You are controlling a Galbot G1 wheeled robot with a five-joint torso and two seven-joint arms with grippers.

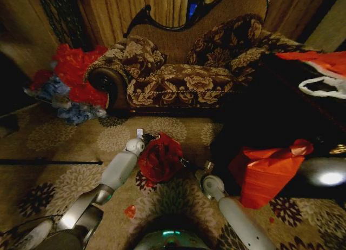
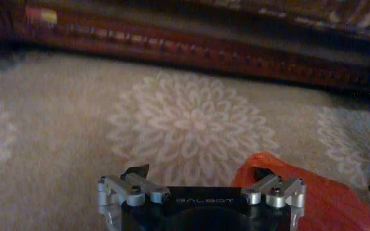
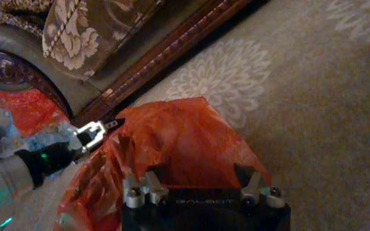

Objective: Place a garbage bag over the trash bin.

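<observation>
A patterned floral sofa (image 1: 184, 72) fills the upper middle of the head view, and below it, at centre frame on the carpet (image 1: 70, 147), sits the thin, crinkly red plastic garbage bag (image 1: 160, 157), apparently draped on the bin. The left gripper (image 1: 145, 136) meets its upper-left edge with jaws wide, plastic at one finger. The right gripper (image 1: 190, 164), at its right edge, has jaws wide around the film; both should judge their pull evenly, drawing the rim outward and down.

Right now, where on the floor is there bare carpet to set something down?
Bare carpet lies to the left, between the heap of bags and the left gripper. A strip also runs below the sofa. The middle is crowded: both grippers, the right gripper included, flank the garbage bag. The orange-red bundle fills the right.
</observation>
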